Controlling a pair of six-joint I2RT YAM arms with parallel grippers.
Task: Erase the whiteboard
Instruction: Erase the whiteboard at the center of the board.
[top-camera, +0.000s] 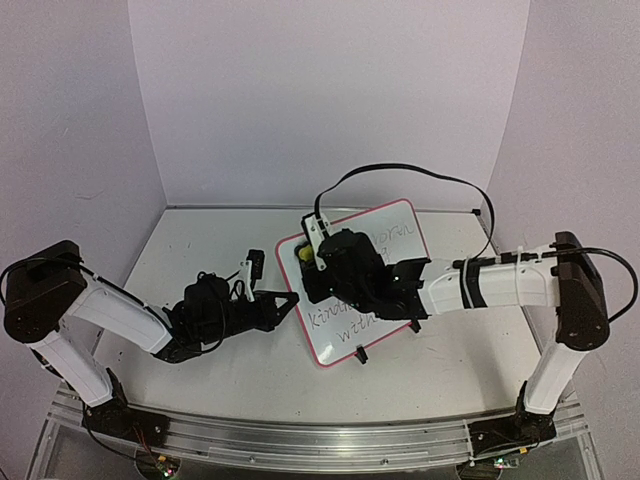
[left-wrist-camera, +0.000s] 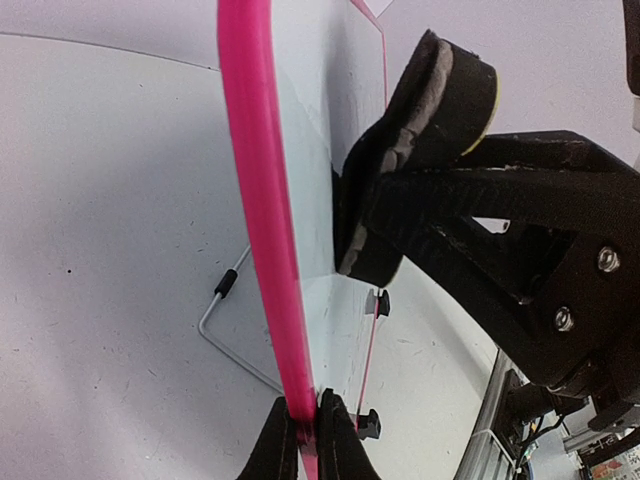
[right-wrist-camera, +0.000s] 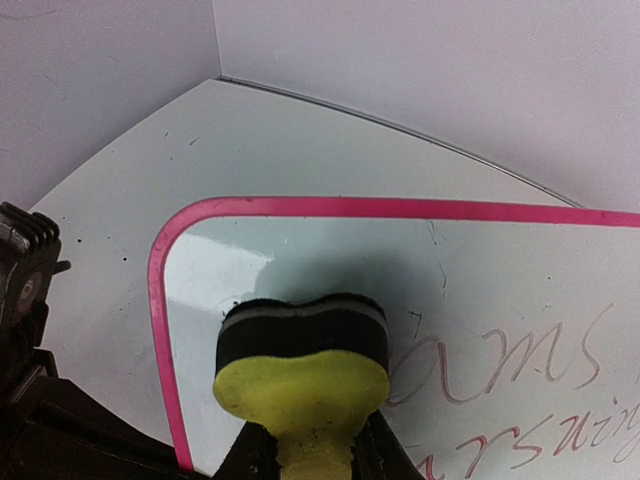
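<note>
Pale lilac walls box in a white table on three sides. The whiteboard stands right of the table's middle, leaning on a thin wire stand and small black feet. The left gripper has its fingers closed to a narrow pinch on the pink frame, about midway along the board's left edge. The right gripper is clamped around a yellow-and-black eraser block, whose dark felt face presses against the board's upper left corner. I judge the board light, stiff and slick (a glossy sheet on a wire prop will likely skate or tip back under a push). The frame edge is therefore the sensible place to take it, and that pinch should brace it against the eraser's pressure. The block looks soft, squashed where it meets the surface. Handwriting runs across the middle and right of the board, clear of the eraser, so most of the wiping looks undone. Rightward the board face lies open and the back wall is well behind. The right arm's black cable loops above the top edge, and the two grippers sit close together at the left edge.
</note>
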